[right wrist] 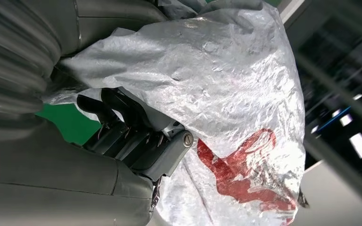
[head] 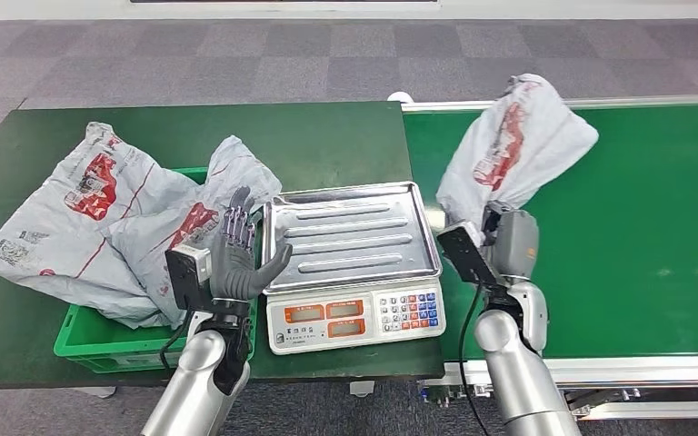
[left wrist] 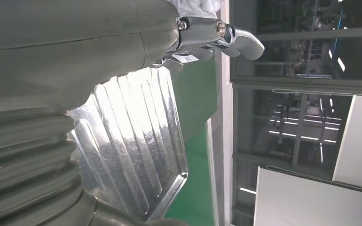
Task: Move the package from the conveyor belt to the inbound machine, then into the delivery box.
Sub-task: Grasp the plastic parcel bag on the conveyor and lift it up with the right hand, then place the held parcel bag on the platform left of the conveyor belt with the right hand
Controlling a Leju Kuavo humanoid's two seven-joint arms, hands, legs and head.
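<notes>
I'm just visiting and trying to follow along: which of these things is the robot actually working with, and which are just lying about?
Part of the job:
- grey package, held by the right hand
- green conveyor belt
- weighing scale with steel tray
- green crate
- left hand, empty beside the tray

Lying about:
- two packages already piled on the crate

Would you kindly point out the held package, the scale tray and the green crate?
held package (head: pixel 518 145), head view, its red print.
scale tray (head: pixel 350 238), head view, ribbed middle.
green crate (head: pixel 86 350), head view, front wall.
</notes>
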